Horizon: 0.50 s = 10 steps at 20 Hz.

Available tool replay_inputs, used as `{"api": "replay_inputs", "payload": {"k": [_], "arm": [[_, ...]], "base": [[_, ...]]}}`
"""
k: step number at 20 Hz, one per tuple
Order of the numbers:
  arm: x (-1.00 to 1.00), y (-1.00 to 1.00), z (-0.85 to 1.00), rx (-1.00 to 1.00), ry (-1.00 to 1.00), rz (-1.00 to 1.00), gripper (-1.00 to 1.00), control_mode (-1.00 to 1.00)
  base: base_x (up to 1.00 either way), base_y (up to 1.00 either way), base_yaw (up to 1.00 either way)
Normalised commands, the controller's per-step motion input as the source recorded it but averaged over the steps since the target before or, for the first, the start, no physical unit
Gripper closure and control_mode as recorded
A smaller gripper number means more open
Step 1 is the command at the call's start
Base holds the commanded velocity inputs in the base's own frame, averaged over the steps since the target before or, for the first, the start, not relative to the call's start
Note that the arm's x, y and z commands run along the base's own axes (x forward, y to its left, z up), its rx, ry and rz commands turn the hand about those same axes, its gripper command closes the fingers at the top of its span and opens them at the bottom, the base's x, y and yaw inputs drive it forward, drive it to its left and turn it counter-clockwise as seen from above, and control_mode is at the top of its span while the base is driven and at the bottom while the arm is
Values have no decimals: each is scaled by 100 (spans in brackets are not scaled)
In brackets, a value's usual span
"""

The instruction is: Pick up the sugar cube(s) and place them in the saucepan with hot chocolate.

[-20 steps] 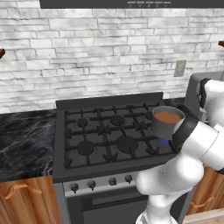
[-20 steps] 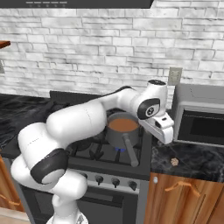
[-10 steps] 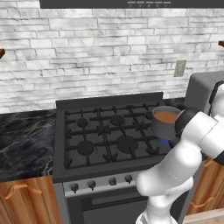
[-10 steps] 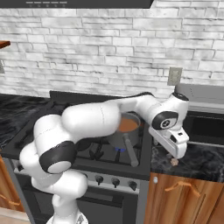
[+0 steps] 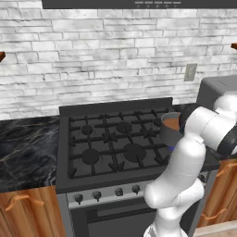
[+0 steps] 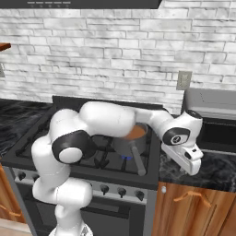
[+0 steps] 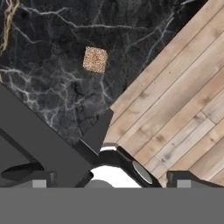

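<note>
A small speckled brown sugar cube [image 7: 95, 59] lies on the black marble counter [image 7: 52, 65], ahead of my gripper [image 7: 111, 181]. The two dark fingertips [image 7: 40, 178] stand far apart with nothing between them, so the gripper is open. In the right base view the gripper [image 6: 194, 166] hangs low over the counter just right of the stove, hand pointing down. The grey saucepan [image 6: 132, 140] with reddish-brown liquid sits on the stove's front right burner, left of the hand, its handle toward the front. From the left base the saucepan [image 5: 169, 127] is partly hidden by my arm.
A grey microwave [image 6: 212, 120] stands on the counter behind the hand. The black stove [image 5: 111, 139] has several burners with grates. The counter's front edge drops to a wooden floor [image 7: 183, 96] close to the cube.
The arm has swung right, from beside the saucepan to over the counter right of the stove, and the hand has dropped lower. The jaws stay open.
</note>
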Motion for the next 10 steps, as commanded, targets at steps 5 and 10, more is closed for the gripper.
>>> {"api": "replay_inputs", "payload": {"k": [5, 10], "arm": [[39, -14, -37, -2, 0, 0, -100, -100], [40, -41, -34, 0, 1, 0, -100, -100]], "base": [[0, 0, 0], [0, 0, 0]]}}
